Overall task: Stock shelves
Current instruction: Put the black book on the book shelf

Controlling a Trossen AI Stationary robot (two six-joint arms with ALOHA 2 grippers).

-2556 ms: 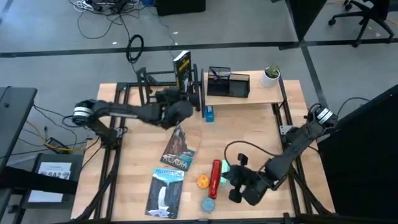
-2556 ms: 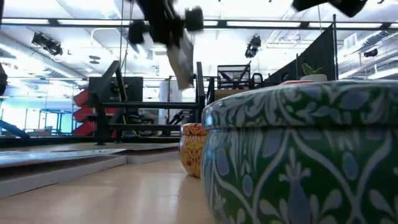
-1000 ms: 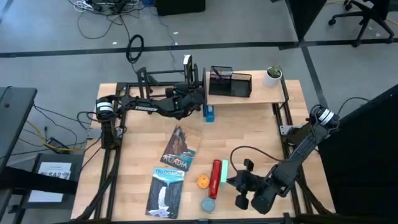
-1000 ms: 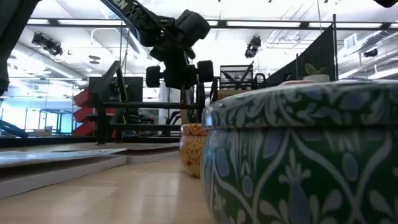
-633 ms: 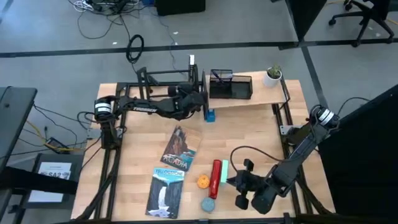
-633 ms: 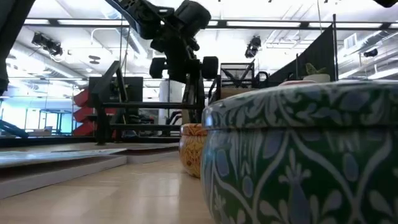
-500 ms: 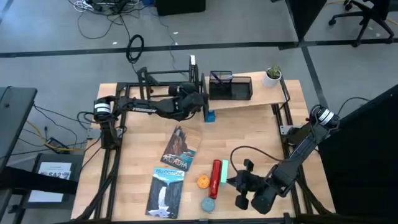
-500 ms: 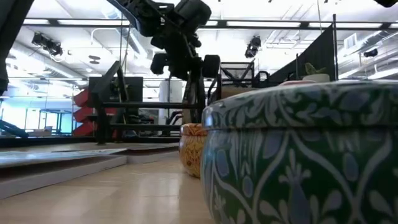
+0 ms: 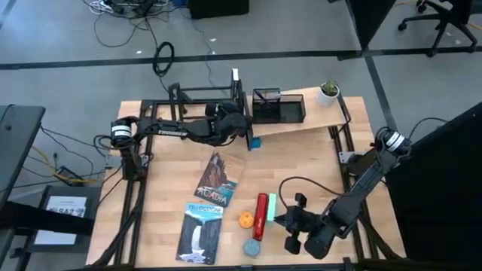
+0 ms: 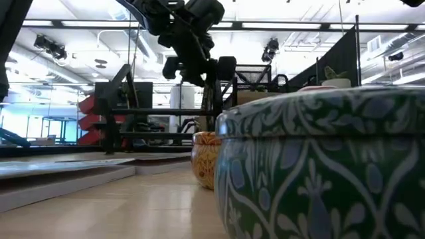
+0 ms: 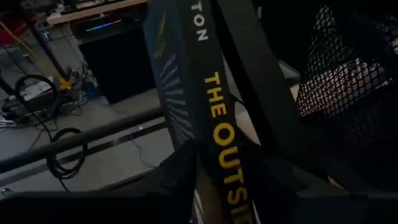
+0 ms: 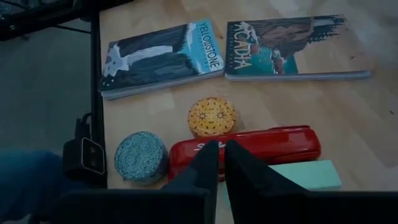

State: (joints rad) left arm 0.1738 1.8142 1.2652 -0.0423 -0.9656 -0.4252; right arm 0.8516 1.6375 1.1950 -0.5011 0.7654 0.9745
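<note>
My left gripper (image 9: 232,124) is shut on a dark book (image 9: 235,77) with yellow spine lettering (image 11: 219,134). It holds the book upright at the right end of the black tube rack (image 9: 188,94), close to the wooden plank shelf (image 9: 324,113). The plank lies slanted, its left end nearer the table's near edge. My right gripper (image 9: 285,220) hangs shut near the table's front right, just above a red stapler (image 12: 249,149), and touches nothing. My left gripper pinches the book between its two fingers, one on each cover, by the spine (image 11: 231,186). The fingers point steeply down at the book from above. The book stands upright below them; whether its lower edge rests on the rack is hidden.
A black mesh organizer (image 9: 279,105) and a small potted plant (image 9: 327,90) sit on the plank, with a blue object (image 9: 254,142) under its left end. Two books (image 9: 217,177) (image 9: 202,229), an orange tin (image 9: 246,220), a patterned tin (image 9: 252,247) and a green pad (image 9: 272,205) lie near the front.
My left gripper has carried the book slightly toward the table's far right and brought it more upright at the rack's right end. The plank's left end has swung toward the near edge, so it now lies slanted, with the organizer shifted along with it.
</note>
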